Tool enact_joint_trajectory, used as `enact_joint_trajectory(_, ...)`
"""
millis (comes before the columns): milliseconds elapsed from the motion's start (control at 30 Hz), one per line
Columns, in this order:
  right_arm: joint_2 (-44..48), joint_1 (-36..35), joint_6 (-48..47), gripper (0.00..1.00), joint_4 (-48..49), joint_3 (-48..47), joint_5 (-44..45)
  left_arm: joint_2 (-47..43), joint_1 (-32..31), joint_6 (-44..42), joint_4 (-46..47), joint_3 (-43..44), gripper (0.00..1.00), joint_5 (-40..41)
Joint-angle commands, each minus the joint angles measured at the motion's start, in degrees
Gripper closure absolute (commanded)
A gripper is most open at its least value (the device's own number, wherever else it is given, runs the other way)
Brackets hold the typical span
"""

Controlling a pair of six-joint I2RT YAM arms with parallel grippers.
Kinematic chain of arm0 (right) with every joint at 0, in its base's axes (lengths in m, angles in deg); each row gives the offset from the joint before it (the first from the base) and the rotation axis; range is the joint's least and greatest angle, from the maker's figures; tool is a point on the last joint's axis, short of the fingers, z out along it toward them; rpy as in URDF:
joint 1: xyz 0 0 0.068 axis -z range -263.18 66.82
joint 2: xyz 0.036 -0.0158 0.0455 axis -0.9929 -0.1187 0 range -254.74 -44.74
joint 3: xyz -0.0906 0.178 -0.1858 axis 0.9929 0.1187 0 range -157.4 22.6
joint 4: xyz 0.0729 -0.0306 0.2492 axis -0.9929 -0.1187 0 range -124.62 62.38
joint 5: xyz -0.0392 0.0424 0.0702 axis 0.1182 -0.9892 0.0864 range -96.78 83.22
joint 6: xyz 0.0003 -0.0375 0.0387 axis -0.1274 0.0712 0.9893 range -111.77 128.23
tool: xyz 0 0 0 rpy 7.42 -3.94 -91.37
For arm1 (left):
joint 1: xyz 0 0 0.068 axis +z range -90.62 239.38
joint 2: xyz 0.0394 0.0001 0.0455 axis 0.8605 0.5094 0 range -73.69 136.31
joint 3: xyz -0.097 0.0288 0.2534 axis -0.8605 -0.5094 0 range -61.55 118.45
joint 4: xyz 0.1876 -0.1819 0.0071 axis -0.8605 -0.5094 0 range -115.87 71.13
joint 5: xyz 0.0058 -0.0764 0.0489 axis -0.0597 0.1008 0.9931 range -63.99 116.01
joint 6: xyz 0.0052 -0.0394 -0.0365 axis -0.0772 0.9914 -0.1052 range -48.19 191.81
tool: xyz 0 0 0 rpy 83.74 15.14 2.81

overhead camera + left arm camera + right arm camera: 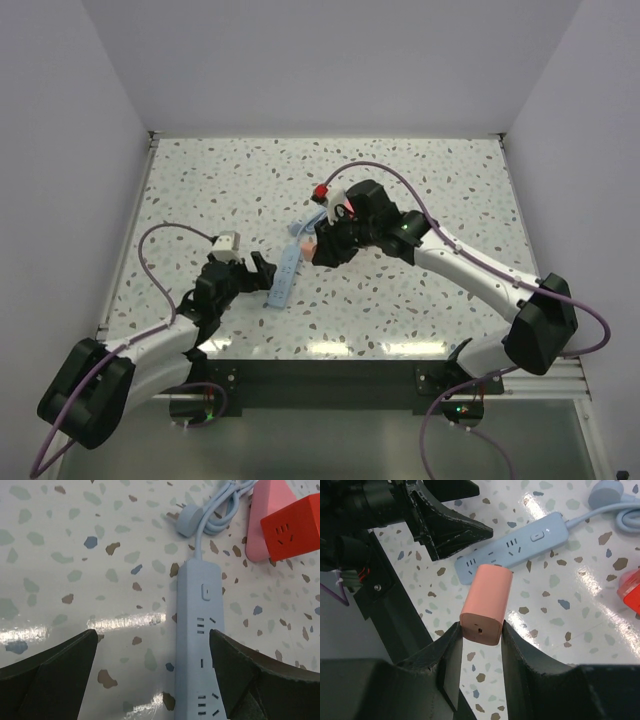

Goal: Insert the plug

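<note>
The plug [486, 602] is gripped between the fingers of the right end effector [480, 629], with its small-slotted face turned toward the wrist camera. Just beyond it, the pale blue power strip [512, 547] is laid flat on the speckled bench [580, 630]. The left end effector [152, 665] is spread wide open beside the strip. A red cube [295, 527] is seen near the strip's cord end.

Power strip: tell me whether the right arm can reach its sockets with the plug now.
Probably yes. The right hand grips the plug well above the power strip, whose sockets lie uncovered; the open left hand is beside the strip without covering them.
</note>
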Motion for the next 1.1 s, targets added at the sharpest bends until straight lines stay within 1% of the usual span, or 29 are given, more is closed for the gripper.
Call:
enact_joint_trajectory(0,1.68,0.17,3.90,1.00,0.16,1.33,1.21,-0.76,0.16,4.35,3.82,-2.48,0.02,-2.01)
enact_joint_trajectory(67,1.77,0.17,2.94,1.00,-2.73,1.34,1.30,-0.76,-0.10,5.85,6.62,-4.95,0.02,-5.08)
enact_joint_trajectory(167,1.51,0.17,1.09,1.00,-3.80,2.30,0.96,-0.67,-0.72,7.08,9.62,-7.58,0.01,-6.85)
enact_joint_trajectory(267,-0.51,0.09,-1.54,1.00,-4.50,2.39,-0.89,-1.20,-1.42,7.35,11.29,-9.77,0.01,-8.78)
enact_joint_trajectory(400,-5.16,0.09,-4.01,1.00,-5.55,-0.32,-0.28,-4.79,-3.26,6.91,14.90,-13.21,0.00,-10.02)
enact_joint_trajectory(500,-8.15,0.09,-4.62,1.00,-6.26,-2.88,-0.10,-7.18,-6.25,6.55,12.27,-13.39,0.00,-7.39)
enact_joint_trajectory(533,-9.20,0.00,-4.63,1.00,-6.26,-4.01,-0.37,-6.83,-8.43,6.47,10.00,-12.52,0.00,-4.42)
enact_joint_trajectory(633,-10.09,0.09,-4.72,1.00,-6.09,-5.17,-0.72,-4.37,-11.96,6.29,7.35,-10.15,0.00,0.08)
enact_joint_trajectory(667,-10.09,0.09,-4.63,1.00,-5.91,-5.34,-0.81,-2.10,-13.28,6.29,7.08,-9.62,0.00,2.44)
enact_joint_trajectory(733,-9.83,0.00,-4.45,1.00,-5.64,-5.17,-1.07,0.11,-14.25,6.55,6.47,-9.00,0.00,5.34)
enact_joint_trajectory(933,-5.27,0.09,-4.10,1.00,-5.20,-2.54,-0.28,6.35,-18.64,4.89,6.81,-5.22,0.00,11.95)
enact_joint_trajectory(1000,-3.16,0.09,-3.75,1.00,-4.68,-1.13,0.16,8.81,-19.26,3.40,7.43,-4.52,0.00,12.57)
enact_joint_trajectory(1067,-1.40,0.09,-3.57,1.00,-4.59,0.01,0.51,11.53,-20.05,2.43,10.15,-4.25,0.00,11.87)
